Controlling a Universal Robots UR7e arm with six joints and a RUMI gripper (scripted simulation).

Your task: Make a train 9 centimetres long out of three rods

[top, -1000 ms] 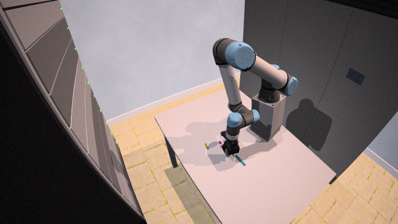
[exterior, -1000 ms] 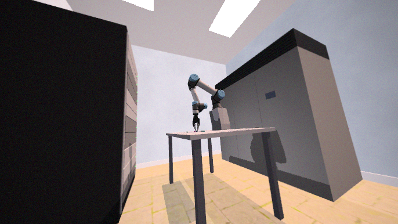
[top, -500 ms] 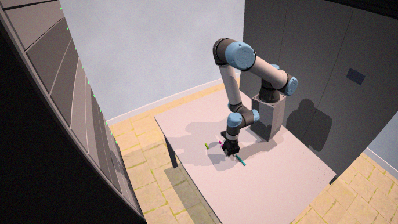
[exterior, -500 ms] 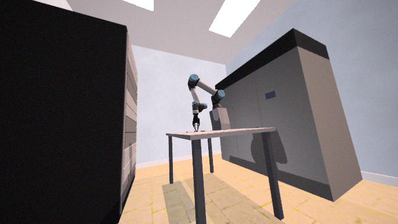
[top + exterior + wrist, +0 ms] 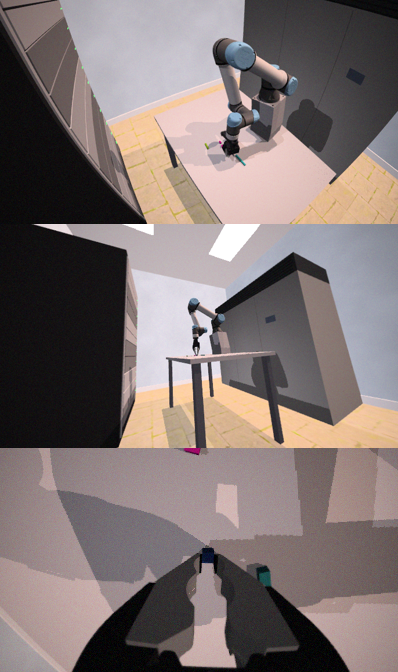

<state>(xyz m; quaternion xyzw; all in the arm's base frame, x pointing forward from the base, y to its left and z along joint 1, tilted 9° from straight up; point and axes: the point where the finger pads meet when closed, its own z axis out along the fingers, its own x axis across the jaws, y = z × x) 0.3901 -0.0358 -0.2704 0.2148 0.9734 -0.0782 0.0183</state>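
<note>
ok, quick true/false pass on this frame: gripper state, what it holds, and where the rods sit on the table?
1. The gripper is shut on the blue rod. True.
2. The turquoise rod stands upright. False: it lies flat on the table.
3. The lime rod lies apart from the turquoise rod. True.
4. A magenta rod is between the fingers. False: it lies on the table beside the gripper.
5. A three-rod train is already finished. False: the visible rods lie apart.
</note>
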